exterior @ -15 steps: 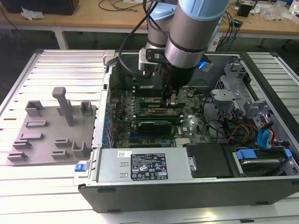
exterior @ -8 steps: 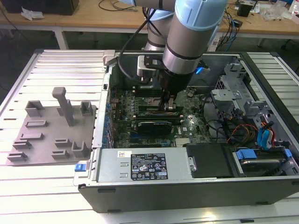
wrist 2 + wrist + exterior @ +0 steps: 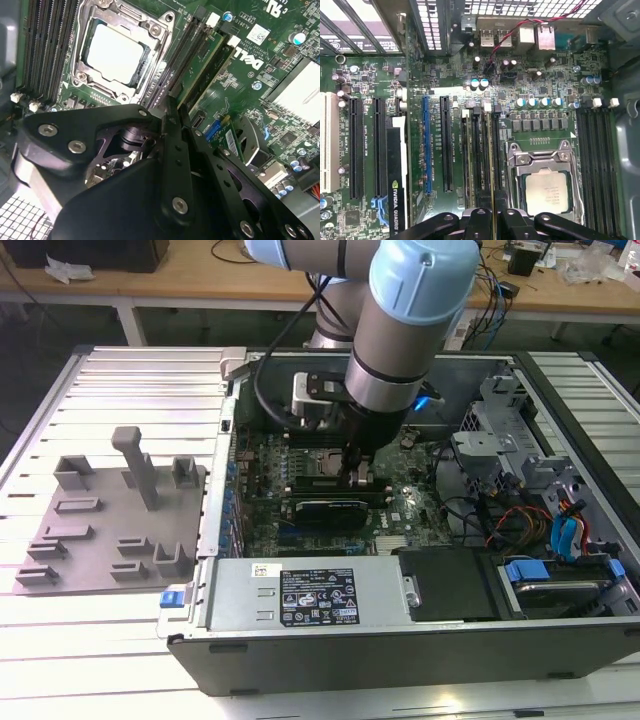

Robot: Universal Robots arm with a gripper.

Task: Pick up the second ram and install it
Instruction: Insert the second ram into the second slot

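My gripper (image 3: 358,475) reaches down into the open computer case, onto the memory slots beside the CPU socket (image 3: 315,455). In both wrist views its black fingers are shut on the second ram (image 3: 202,67), a thin green stick standing on edge along a slot. In the first wrist view the ram (image 3: 492,160) shows edge-on as a narrow line running from between my gripper (image 3: 493,214) along the slot next to the CPU socket (image 3: 547,192). My gripper (image 3: 172,102) pinches the stick near its middle. I cannot tell whether the stick is fully seated.
The grey holder tray (image 3: 110,530) with upright blocks lies outside the case at the exterior view's left. A black graphics card (image 3: 325,508) sits just in front of the slots. The power supply (image 3: 310,595) and a drive cage with cables (image 3: 540,520) crowd the case.
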